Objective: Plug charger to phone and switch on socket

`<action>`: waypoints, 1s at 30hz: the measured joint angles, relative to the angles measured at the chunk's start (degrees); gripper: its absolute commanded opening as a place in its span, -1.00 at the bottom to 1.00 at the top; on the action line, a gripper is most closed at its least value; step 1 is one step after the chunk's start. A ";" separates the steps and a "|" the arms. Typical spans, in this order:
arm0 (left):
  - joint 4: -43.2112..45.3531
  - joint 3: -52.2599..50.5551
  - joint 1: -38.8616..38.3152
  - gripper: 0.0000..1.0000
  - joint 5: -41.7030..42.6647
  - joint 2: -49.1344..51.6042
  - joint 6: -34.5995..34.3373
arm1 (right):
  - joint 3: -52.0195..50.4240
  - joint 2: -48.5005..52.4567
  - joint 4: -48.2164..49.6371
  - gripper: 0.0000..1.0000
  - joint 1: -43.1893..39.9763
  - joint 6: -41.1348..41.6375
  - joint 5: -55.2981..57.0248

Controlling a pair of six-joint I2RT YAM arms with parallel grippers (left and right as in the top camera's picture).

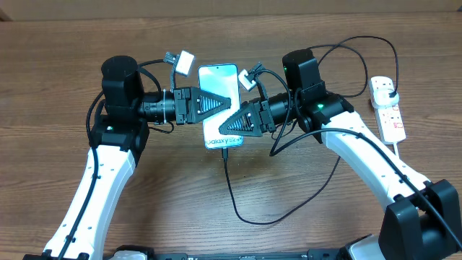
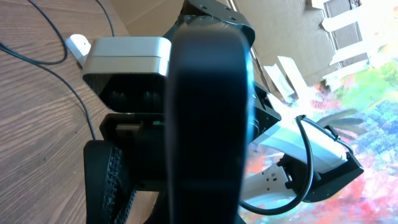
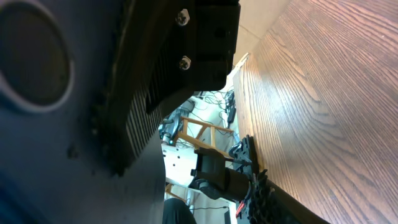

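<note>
The phone (image 1: 216, 81), with a light blue screen facing up, is held up above the table between both grippers. My left gripper (image 1: 229, 101) reaches over its middle from the left and is shut on it. In the left wrist view the phone shows as a thick black band (image 2: 208, 112). My right gripper (image 1: 222, 130) reaches over the phone's lower end from the right. In the right wrist view its lower finger (image 3: 258, 186) stands apart from the phone's dark underside (image 3: 62, 155), so it looks open. The charger cable (image 1: 238, 206) leaves the phone's bottom edge, loops forward and runs to a white plug (image 1: 390, 88) in the socket (image 1: 392, 119).
The socket lies at the far right with its white cord trailing toward the front. The charger cable's slack (image 1: 361, 54) loops behind the right arm. A cardboard wall runs along the table's back edge (image 1: 231, 9). The right wrist's grey camera box (image 2: 127, 56) is close in front of the left wrist.
</note>
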 measured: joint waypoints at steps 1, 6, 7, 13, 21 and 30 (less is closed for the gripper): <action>0.00 0.00 0.00 -0.94 -0.02 0.00 0.13 | 0.00 0.00 -0.04 0.11 0.00 0.00 -0.04; 0.00 -0.02 0.00 -0.92 -0.17 0.00 1.09 | 0.00 0.00 0.02 -0.10 0.00 0.15 -0.37; -0.02 -0.02 0.00 -0.92 -0.33 0.02 1.18 | 0.04 0.00 0.04 -0.10 0.00 0.20 -0.55; 0.02 -0.02 0.00 -0.92 -0.79 0.07 1.33 | 0.13 0.00 2.71 -0.37 0.00 0.02 -0.57; -0.07 -0.07 0.07 -0.89 -2.69 0.37 2.75 | 0.42 -0.02 3.30 -0.92 -0.07 0.59 -1.66; 0.44 -0.11 0.00 0.91 -2.29 0.46 3.43 | 0.42 0.07 2.71 -0.93 -0.07 0.33 0.70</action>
